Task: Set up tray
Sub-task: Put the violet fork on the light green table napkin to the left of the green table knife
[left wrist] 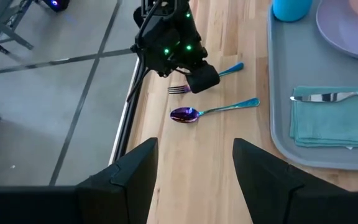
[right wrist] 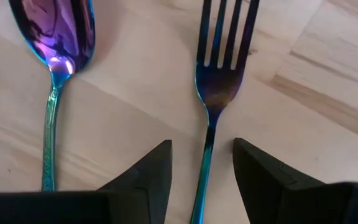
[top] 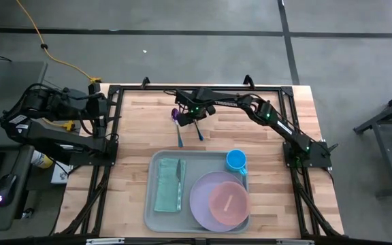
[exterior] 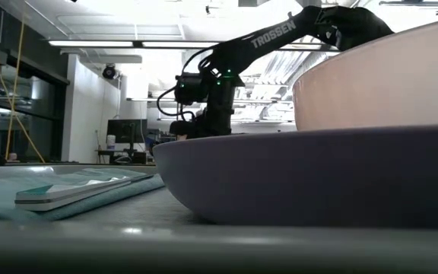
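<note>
The tray [top: 150, 204], a large pale grey-blue rectangle with rounded corners and a raised rim, lies at the near middle of the wooden worktop [top: 135, 129]. It carries a folded teal cloth [top: 165, 187] with a knife [top: 180, 185] on top, a lavender plate [top: 203, 197] holding a pink bowl [top: 228, 202], and a blue cup [top: 236, 160] at its far right corner.

Handling, as a judgement: the tray looks like stiff, smooth plastic, light in itself but now loaded. It is best left in place or slid by its rim, since tilting it would shift the dishes.

Beyond the tray's far edge, a spoon [right wrist: 58, 37] and a fork [right wrist: 219, 74], both of iridescent blue-purple metal, lie side by side and apart on the bare wood. They are thin, flat and slippery, and probably best pinched at the handle.

The right claw [right wrist: 202, 168] hangs low over the fork, fingers partly open on either side of the handle and gripping nothing. The left claw [left wrist: 194, 174] waits partly open and empty off the worktop's left edge.

Views compared: the right wrist view alone shows the fork handle between the fingers. The high view gives the whole layout. The low view is mostly blocked by the plate and bowl.
</note>
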Controlling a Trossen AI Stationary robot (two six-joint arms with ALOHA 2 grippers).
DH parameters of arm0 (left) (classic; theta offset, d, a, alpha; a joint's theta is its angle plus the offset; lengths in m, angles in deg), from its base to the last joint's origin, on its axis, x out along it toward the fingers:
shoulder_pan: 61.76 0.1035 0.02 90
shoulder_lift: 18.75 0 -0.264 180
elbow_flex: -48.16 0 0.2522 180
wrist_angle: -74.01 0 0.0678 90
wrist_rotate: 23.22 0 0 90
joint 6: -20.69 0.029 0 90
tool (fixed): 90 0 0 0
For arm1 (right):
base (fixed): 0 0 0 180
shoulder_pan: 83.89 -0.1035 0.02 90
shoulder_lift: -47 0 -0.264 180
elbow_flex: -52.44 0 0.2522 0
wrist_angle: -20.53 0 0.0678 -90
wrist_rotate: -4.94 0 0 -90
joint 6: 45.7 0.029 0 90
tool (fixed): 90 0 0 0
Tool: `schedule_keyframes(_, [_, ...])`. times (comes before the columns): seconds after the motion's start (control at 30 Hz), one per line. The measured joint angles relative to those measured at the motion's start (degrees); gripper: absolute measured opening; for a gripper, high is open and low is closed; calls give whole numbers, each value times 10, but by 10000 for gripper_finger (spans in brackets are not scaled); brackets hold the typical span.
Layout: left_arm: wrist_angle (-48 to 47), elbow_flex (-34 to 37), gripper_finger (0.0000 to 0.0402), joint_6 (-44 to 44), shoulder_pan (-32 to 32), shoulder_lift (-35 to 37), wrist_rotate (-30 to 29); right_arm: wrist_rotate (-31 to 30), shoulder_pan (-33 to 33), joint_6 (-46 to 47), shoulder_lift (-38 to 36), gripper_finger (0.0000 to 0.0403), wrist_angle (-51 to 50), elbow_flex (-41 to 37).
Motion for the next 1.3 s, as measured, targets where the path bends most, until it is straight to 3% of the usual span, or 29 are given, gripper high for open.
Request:
schedule_keyframes(0.5, [-1,0,239,3,0,0,-12,-61,-31,-49,15,127,-8,-1])
schedule_keyframes(1.3, [-28,0,239,6,0,0,-12,-29,-32,4,15,26,-11,-3])
